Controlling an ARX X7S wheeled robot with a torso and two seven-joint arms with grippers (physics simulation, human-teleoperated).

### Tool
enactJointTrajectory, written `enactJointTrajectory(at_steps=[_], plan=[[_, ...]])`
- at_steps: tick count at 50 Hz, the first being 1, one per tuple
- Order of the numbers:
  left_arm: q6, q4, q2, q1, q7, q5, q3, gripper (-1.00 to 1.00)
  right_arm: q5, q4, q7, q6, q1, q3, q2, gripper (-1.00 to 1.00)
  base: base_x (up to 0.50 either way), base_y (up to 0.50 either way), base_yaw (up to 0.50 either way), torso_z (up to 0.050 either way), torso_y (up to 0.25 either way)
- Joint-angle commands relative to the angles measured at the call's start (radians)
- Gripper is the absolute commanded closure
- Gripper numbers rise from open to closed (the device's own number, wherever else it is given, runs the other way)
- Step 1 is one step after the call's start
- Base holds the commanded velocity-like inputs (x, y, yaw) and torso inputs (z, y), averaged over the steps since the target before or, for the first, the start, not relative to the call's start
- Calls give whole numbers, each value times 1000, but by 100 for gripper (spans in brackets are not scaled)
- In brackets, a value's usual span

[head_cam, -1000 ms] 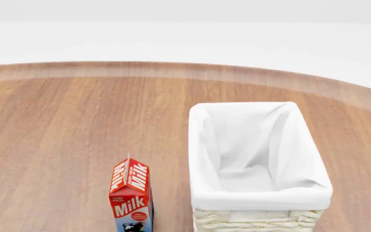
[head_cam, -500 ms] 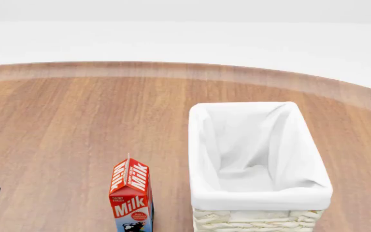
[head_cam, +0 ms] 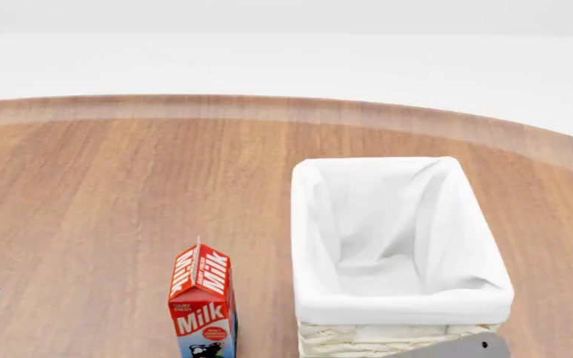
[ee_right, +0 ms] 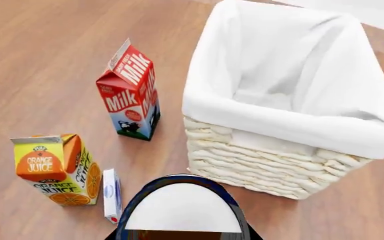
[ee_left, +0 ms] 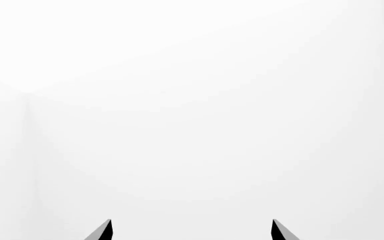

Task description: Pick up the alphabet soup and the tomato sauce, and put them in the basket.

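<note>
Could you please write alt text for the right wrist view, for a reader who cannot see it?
A blue-rimmed can with a pale top fills the near foreground, apparently the alphabet soup carried toward a cream wicker basket lined with white cloth. Beside the basket on the wooden table stand a red milk carton, an orange juice carton and a small white-and-blue box.

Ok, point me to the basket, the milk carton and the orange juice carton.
basket (ee_right: 265, 165): right wrist view, on its woven front wall.
milk carton (ee_right: 126, 102): right wrist view, on its red front face.
orange juice carton (ee_right: 55, 172): right wrist view, on its front label.
</note>
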Motion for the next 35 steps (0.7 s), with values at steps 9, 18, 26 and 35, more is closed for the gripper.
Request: enactJointTrajectory(at_steps=[9,18,26,35], plan=[[0,0,0,-1,-3,-2,4,-100,133,-31,50,25,245,137,13,100,0,0,0,0,0],[3,0,0,4,-3,-4,1,-100,107,16,37,23,287,156,-13,100,0,0,0,0,1],[-2,0,0,-4,5,4,4,-100,152,85,47,53,392,175,-44,100,0,0,0,0,0],[-5,0,0,-7,5,3,6,-100,111,239,21,115,518,165,-118,100,0,0,0,0,1]])
